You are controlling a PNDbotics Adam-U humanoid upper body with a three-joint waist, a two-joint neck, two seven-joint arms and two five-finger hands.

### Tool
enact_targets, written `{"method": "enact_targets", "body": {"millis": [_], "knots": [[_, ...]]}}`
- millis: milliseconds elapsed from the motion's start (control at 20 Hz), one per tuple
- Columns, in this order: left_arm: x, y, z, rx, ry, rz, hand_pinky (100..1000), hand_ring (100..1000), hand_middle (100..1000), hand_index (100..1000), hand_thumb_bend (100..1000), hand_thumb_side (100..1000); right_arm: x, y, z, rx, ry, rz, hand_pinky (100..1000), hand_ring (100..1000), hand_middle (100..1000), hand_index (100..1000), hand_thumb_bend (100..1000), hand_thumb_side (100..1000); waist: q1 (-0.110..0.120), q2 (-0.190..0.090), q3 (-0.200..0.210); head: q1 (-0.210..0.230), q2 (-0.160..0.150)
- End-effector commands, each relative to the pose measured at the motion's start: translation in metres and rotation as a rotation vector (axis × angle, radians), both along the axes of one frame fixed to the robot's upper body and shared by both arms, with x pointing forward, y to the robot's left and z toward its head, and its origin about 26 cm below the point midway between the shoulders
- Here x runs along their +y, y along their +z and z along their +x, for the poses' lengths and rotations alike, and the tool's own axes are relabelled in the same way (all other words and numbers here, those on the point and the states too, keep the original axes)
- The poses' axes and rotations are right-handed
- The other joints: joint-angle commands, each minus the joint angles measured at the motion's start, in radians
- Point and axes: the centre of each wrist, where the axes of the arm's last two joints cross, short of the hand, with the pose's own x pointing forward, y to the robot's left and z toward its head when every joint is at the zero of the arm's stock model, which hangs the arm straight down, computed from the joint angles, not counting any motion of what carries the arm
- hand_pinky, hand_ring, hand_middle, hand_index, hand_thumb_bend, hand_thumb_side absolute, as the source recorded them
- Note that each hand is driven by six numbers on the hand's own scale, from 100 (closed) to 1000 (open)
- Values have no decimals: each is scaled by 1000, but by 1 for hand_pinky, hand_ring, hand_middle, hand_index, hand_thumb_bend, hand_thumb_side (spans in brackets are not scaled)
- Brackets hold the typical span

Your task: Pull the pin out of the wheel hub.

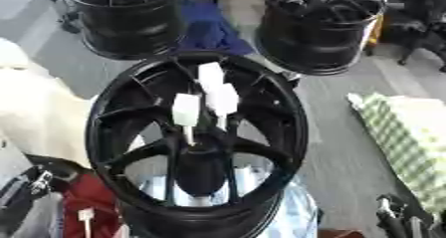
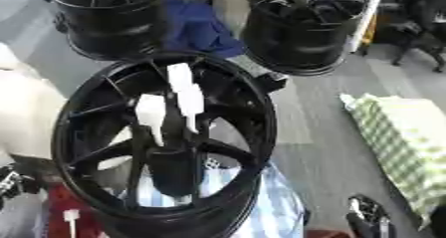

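- Grey floor [image 1: 348, 132] forms the background, with two spare black wheels [image 1: 131, 18] far beyond both hands and a green checked cloth [image 1: 409, 137] above the right hand.
- Wheel hub [image 1: 200, 202] stands between the hands, up and inward of each; white-headed pins [image 1: 185, 110] sit at its centre (three white heads show).
- Right hand [image 1: 396, 219] and left hand [image 1: 31, 184], low at either side, touch nothing of the hub; whether open or curled cannot be told.
- Progress, as judged: no pin drawn yet; reach, grasp and pull are all left.
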Motion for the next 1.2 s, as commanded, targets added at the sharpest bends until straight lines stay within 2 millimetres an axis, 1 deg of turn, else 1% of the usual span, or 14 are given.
{"method": "enact_targets", "body": {"millis": [50,650,800,850,900,950,1000,1050,1100,1150,1200], "knots": [[8,12,3,-25,-3,30,655,595,599,829,100,667,-4,7,4,-23,6,-17,560,625,597,797,100,646,1,-6,0,4,6],[8,12,4,-26,-4,29,655,595,599,829,100,667,-5,7,3,-22,5,-17,559,625,597,799,100,645,1,-6,1,6,6],[7,12,4,-24,-5,26,655,595,599,828,100,668,-9,9,1,-35,3,-9,559,627,600,808,100,646,2,-6,-2,8,6],[7,11,4,-22,-3,24,655,595,599,828,100,669,-14,13,1,-42,7,-21,562,631,603,810,100,640,1,-7,-3,12,6],[7,11,4,-20,-2,22,655,595,599,828,100,669,-23,21,3,-59,16,-52,563,632,604,811,100,632,1,-8,-4,17,6],[7,11,4,-19,-1,22,655,595,599,829,100,670,-34,35,7,-83,30,-98,570,637,609,815,100,605,0,-10,-4,22,6],[7,10,3,-16,0,22,655,595,599,829,100,670,-49,56,15,-118,55,-173,575,640,611,815,100,587,-1,-12,-6,27,6],[7,10,2,-14,1,23,655,595,599,829,100,670,-61,79,23,-148,84,-249,582,644,615,818,100,566,-2,-14,-8,30,6],[7,10,2,-12,1,23,655,595,599,828,100,669,-73,106,32,-178,126,-340,593,650,621,821,100,536,-3,-16,-9,32,6],[8,10,1,-10,0,23,655,595,599,828,100,669,-81,134,39,-199,169,-425,607,656,629,827,100,504,-4,-18,-10,32,6],[8,9,1,-8,0,24,655,595,599,828,100,669,-86,168,47,-224,234,-524,617,660,636,833,100,487,-5,-20,-10,30,6]]}}
